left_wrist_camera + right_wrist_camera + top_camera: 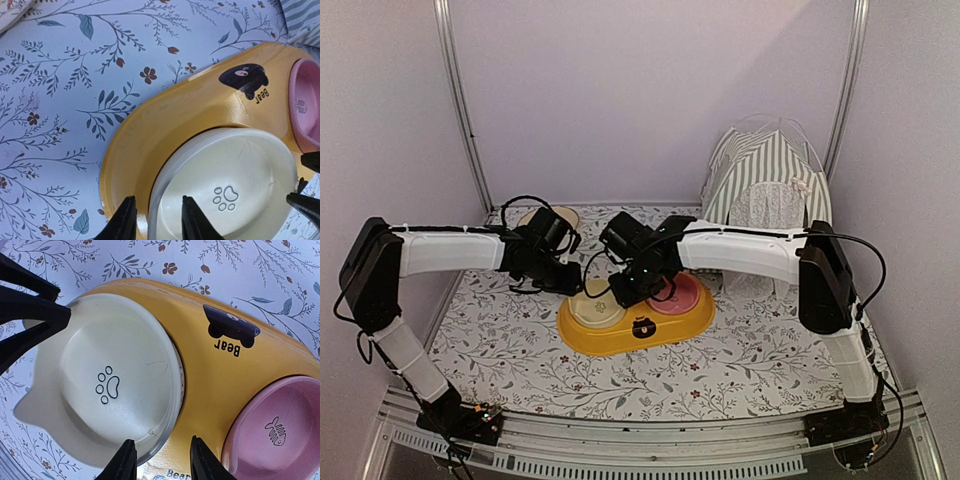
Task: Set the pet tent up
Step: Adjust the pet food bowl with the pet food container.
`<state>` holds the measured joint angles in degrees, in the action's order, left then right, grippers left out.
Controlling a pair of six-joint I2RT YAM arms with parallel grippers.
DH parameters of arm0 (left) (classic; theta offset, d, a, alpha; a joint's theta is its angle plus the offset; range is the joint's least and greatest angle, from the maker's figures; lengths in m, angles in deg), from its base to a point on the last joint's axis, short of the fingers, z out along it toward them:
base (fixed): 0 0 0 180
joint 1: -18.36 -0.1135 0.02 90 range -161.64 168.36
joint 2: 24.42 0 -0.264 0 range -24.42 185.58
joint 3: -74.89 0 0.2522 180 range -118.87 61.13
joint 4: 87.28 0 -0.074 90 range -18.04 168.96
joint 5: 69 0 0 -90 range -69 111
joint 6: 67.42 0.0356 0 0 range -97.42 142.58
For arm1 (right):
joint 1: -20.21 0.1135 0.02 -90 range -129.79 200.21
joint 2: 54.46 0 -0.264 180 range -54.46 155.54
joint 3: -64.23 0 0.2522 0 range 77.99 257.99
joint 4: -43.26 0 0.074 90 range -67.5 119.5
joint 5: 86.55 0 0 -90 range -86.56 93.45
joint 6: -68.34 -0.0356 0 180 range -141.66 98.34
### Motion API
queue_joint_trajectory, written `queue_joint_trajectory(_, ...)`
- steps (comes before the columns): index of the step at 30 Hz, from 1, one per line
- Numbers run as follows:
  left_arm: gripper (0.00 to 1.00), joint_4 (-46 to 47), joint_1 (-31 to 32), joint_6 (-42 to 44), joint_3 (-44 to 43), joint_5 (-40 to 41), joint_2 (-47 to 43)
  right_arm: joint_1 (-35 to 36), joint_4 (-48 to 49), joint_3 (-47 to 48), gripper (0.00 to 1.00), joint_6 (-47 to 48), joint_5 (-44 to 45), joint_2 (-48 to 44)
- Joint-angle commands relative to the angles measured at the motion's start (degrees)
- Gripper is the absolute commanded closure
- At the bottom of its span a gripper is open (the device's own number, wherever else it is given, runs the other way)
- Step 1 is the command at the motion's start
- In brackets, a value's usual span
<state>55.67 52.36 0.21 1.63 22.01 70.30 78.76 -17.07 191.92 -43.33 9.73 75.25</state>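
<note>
The pet tent, green-and-white striped with a white mesh panel, stands upright at the back right, behind my right arm. Both grippers are away from it, at a yellow double bowl holder in the middle of the mat. My left gripper is open, its fingers astride the left rim of the cream paw-print bowl. My right gripper is open too, with one finger over that bowl's right rim and the other over the yellow holder, beside the pink fish bowl.
A floral mat covers the table. A tan oval object lies at the back left, partly hidden by my left arm. Metal frame posts and pale walls close in the sides and back.
</note>
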Motion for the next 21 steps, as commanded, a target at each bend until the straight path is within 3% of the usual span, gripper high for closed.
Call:
queue_joint_trajectory(1, 0.62, 0.3, 1.0, -0.6, -0.9, 0.8, -0.1, -0.5, 1.2, -2.6, 0.64, 0.4, 0.5, -0.4)
queue_joint_trajectory(5, 0.62, 2.2, 1.1, -1.6, -0.4, 1.4, -1.4, -0.6, 1.8, -4.6, 0.79, 0.4, 2.7, 1.9)
queue_joint_trajectory(8, 0.75, 3.2, 1.1, -1.4, -0.2, 0.9, -0.8, -0.5, 1.6, -4.9, 0.8, 0.4, 2.6, 3.1)
queue_joint_trajectory(10, 0.76, 3.8, 1.1, -1.7, 0.0, 1.0, -0.6, -0.6, 1.0, -4.6, 0.8, 0.2, 2.7, 2.7)
queue_joint_trajectory(14, 0.53, 7.6, 0.9, -2.8, 2.9, 3.4, -4.9, -0.6, 5.1, -7.6, 0.69, -0.6, 4.0, -3.4)
queue_joint_trajectory(17, 0.35, 10.6, 0.7, -2.9, 4.6, 5.2, -9.1, -0.5, 9.5, -10.4, 0.55, -0.4, 5.1, -9.4)
queue_joint_trajectory(19, 0.04, 13.1, 0.4, -2.9, 5.8, 6.1, -13.1, -0.6, 13.6, -13.5, 0.4, 0.3, 6.5, -14.0)
queue_joint_trajectory(21, 0.01, 16.3, 0.1, -2.8, 7.5, 6.9, -17.0, -0.7, 20.3, -19.9, 0.23, 1.7, 7.8, -20.0)
